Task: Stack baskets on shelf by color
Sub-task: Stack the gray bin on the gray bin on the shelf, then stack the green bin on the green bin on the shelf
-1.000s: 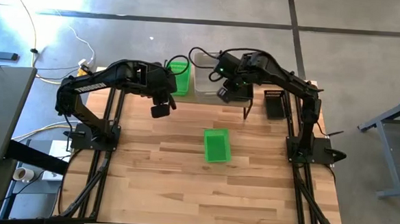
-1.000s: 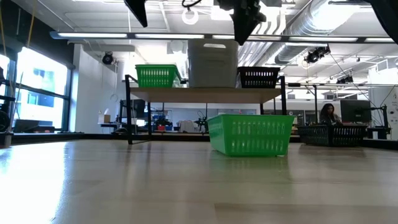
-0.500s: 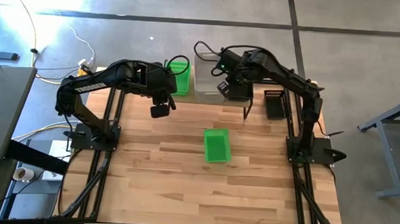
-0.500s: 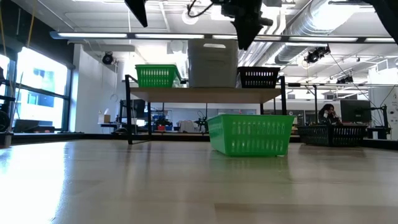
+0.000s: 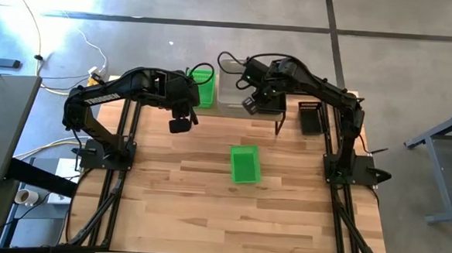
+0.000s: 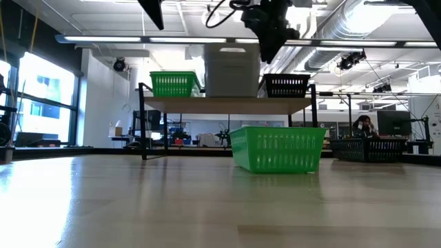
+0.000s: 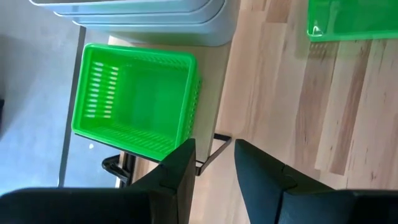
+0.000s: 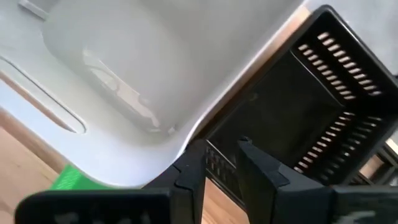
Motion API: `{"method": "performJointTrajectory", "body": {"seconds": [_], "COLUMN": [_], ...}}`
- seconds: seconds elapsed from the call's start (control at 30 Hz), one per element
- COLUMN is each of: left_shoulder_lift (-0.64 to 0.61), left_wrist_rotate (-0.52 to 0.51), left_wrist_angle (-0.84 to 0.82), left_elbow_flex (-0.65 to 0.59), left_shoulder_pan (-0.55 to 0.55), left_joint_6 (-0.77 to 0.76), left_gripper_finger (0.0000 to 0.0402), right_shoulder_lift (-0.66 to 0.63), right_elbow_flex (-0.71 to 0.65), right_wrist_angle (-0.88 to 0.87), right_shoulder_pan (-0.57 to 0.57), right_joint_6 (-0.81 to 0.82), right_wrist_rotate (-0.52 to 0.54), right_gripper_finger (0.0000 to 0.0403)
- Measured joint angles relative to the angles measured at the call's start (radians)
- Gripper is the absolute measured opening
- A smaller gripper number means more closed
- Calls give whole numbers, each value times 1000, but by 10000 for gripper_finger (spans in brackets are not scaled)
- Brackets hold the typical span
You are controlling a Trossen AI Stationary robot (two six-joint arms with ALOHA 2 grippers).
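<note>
Shelf at top center of high view, mostly hidden under the arms. On it: whitish-grey baskets stacked mid, green basket left, black basket right, partly covered from above by right gripper. Loose green basket on table, frame center. Another black basket at right. Right gripper hovers over the grey/black boundary, fingers slightly apart, holding nothing. Left gripper hangs beside the green one, narrow gap, empty.

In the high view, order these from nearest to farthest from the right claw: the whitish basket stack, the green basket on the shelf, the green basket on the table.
1. Whitish basket stack, beside the right claw.
2. Green basket on the shelf, beyond the stack.
3. Green basket on the table, mid-table.
</note>
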Motion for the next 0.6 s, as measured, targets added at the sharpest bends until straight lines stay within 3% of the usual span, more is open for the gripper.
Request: {"method": "performJointTrajectory", "body": {"seconds": [0.3, 0.6], "left_shoulder_lift": [0, 3], "left_wrist_rotate": [15, 212], "left_wrist_angle": [0, 90], "left_elbow_flex": [0, 0], "left_shoulder_pan": [0, -27], "left_joint_6": [-1, -72], "left_gripper_finger": [101, 101], "right_shoulder_lift": [0, -24], "right_elbow_flex": [9, 94], "right_wrist_angle": [-3, -54], "right_shoulder_pan": [0, 27], "right_joint_6": [5, 37], "right_wrist_rotate": [17, 103], "right_gripper_finger": [76, 76]}}
